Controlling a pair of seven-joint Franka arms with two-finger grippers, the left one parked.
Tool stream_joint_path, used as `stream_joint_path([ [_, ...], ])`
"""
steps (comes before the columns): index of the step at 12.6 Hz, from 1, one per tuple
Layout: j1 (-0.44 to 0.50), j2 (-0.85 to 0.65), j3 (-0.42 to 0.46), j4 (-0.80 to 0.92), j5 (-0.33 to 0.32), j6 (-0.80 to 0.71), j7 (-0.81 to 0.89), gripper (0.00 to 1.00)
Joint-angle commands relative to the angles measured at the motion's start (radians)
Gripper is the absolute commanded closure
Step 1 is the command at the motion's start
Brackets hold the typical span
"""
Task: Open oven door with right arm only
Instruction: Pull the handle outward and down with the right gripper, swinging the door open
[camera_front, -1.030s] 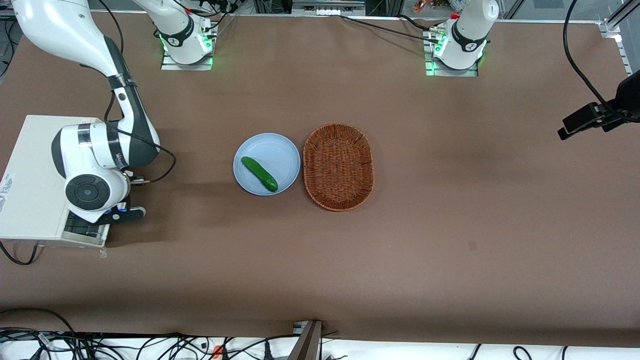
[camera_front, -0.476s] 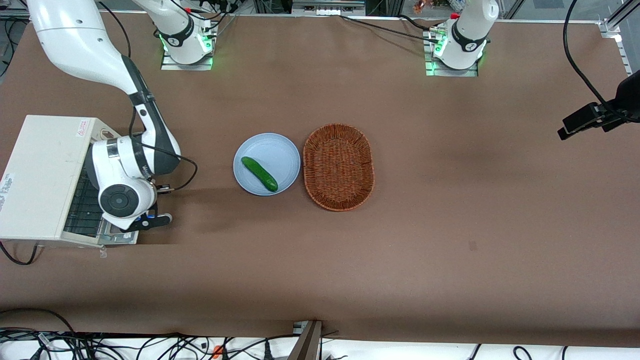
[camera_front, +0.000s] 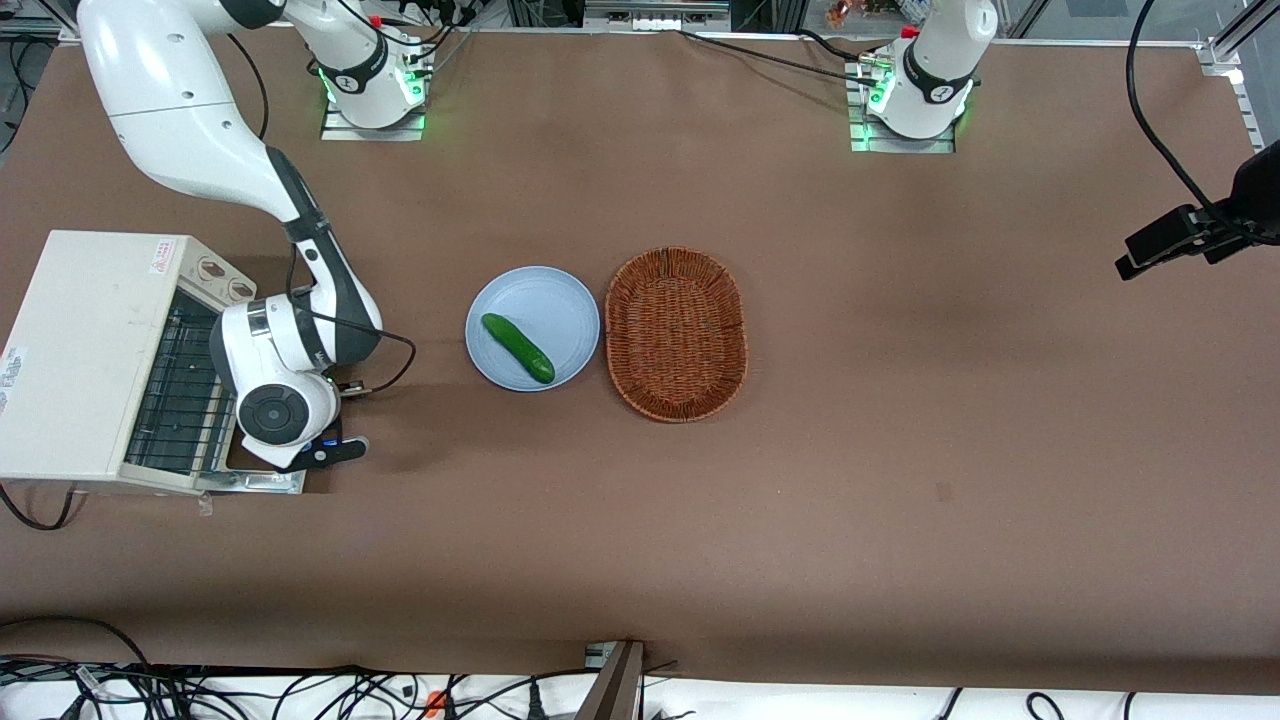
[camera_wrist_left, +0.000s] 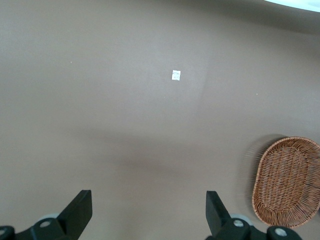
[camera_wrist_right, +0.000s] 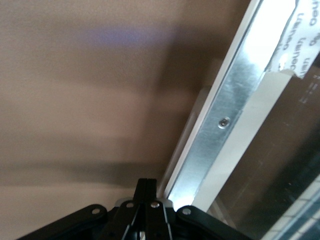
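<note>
Gripper (camera_wrist_right: 146, 200) of mine sits low at the free edge of the oven door (camera_front: 262, 482), its two fingers pressed together with no gap showing between them in the wrist view; whether the bar handle is caught in them I cannot say from here, since my own wrist covers that spot from the front. My right arm (camera_front: 290, 375) has swung outward from the toaster oven (camera_front: 80, 350) over the last second, toward the blue plate (camera_front: 560, 300). A second ago the wrist hung over the oven's front and only a sliver of the wire rack (camera_front: 185, 395) showed; half a second ago more of it had appeared; now the rack lies exposed across the whole opening and both knobs (camera_front: 225, 280) are in plain sight. The door, silver-framed, lies folded down nearly flat on the brown surface (camera_front: 900, 450) in front of the oven, at the working arm's end. I judge the opening all but done, with little travel left in the hinge. A cucumber (camera_front: 518, 347) rests on the plate, and the wicker basket (camera_front: 677, 333) stands just beside it, both well apart from the door.
</note>
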Motion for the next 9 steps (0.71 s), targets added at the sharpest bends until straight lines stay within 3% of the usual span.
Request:
stream_joint_path([
  [1, -0.043, -0.002, -0.070, 0.007, -0.105, -0.010, -0.034, 1.00],
  [9, -0.006, 0.026, -0.067, 0.007, 0.028, -0.005, 0.042, 1.00],
])
